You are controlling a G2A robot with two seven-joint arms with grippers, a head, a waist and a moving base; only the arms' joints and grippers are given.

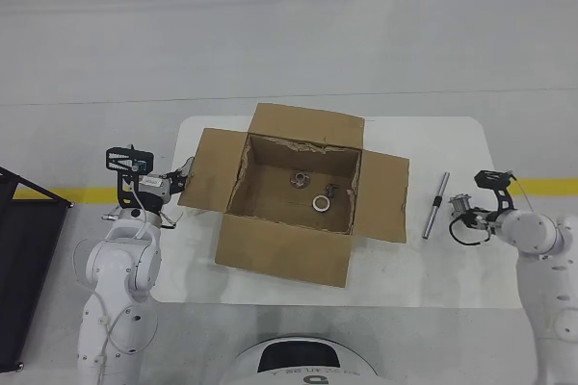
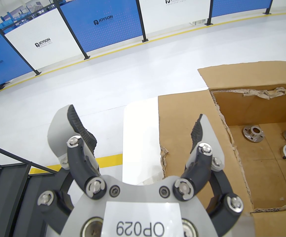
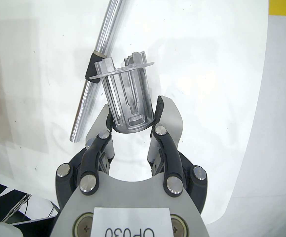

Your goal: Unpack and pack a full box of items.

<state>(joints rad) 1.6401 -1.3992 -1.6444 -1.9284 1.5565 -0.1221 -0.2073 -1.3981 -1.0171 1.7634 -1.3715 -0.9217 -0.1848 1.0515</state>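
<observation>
Cylinder (image 3: 128,99) slotted, flanged, grey metal; box (image 1: 279,248) torn-edged.

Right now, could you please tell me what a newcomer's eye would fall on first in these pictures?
An open cardboard box sits mid-table with small metal parts on its floor. The right tool is shut on a ribbed metal housing beside a steel rod; the left tool hangs open by the box's left flap.

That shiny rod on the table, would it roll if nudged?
Probably: the rod looks round and polished, so a sideways nudge may roll it. It seems stiff metal, likely slippery; its black band may offer grip.
</observation>
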